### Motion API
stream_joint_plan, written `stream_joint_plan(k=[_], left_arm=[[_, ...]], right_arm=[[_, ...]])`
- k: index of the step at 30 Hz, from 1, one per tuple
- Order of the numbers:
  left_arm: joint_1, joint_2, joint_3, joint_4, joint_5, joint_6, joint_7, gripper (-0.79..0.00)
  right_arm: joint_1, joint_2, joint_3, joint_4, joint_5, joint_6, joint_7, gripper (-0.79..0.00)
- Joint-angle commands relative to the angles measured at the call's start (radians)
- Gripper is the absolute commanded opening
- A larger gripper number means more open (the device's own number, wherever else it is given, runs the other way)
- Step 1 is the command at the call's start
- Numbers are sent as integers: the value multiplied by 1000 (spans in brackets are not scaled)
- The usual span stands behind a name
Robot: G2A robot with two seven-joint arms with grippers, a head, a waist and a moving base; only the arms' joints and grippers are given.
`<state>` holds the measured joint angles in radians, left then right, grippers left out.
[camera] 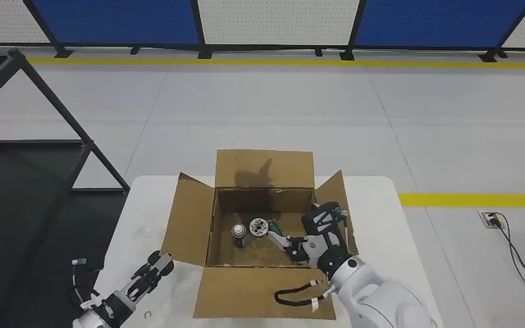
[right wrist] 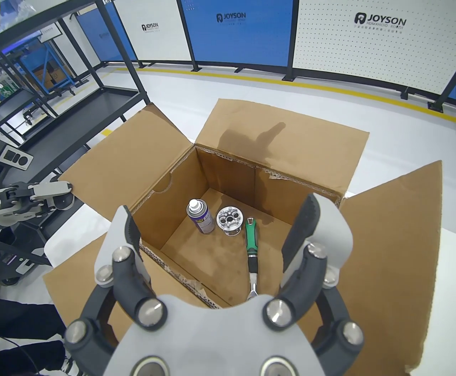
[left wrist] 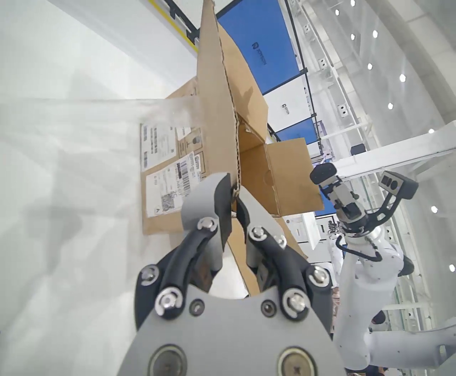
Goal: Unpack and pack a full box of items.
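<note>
An open cardboard box (camera: 264, 168) stands on the white table (camera: 381, 205), all flaps folded outward. On its floor are a spray can (right wrist: 200, 217) standing upright, a round metal part (right wrist: 230, 220) and a green-handled ratchet (right wrist: 251, 245) lying flat. From the top view the can (camera: 239, 235) and the metal part (camera: 259, 225) sit side by side. My right gripper (right wrist: 218, 206) hangs open above the box's right side, with nothing between its fingers. My left gripper (left wrist: 233, 194) is at the outer corner of the left flap (left wrist: 217, 117), with its fingers closed on the cardboard edge.
A black metal shelf rack (camera: 49, 164) stands off the table's left side. Blue and white partition panels (right wrist: 249, 32) line the back. Bare table shows right of the box, and the front flap (camera: 246, 291) reaches toward the near edge.
</note>
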<state>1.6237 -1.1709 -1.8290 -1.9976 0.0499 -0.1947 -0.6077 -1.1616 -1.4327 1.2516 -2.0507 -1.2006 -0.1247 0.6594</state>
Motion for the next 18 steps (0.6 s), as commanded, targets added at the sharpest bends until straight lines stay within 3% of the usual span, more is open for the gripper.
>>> stream_joint_plan(k=[1,11,18], left_arm=[[12,0,-12,-7,-41,-3,1,0],[25,3,-87,-30,-344,-17,-54,0],[-10,11,-123,-14,-429,73,-92,0]], right_arm=[[0,0,0,0,0,0,0,0],[-68,9,202,-50,342,29,-88,0],[-97,19,351,-59,526,84,-47,0]])
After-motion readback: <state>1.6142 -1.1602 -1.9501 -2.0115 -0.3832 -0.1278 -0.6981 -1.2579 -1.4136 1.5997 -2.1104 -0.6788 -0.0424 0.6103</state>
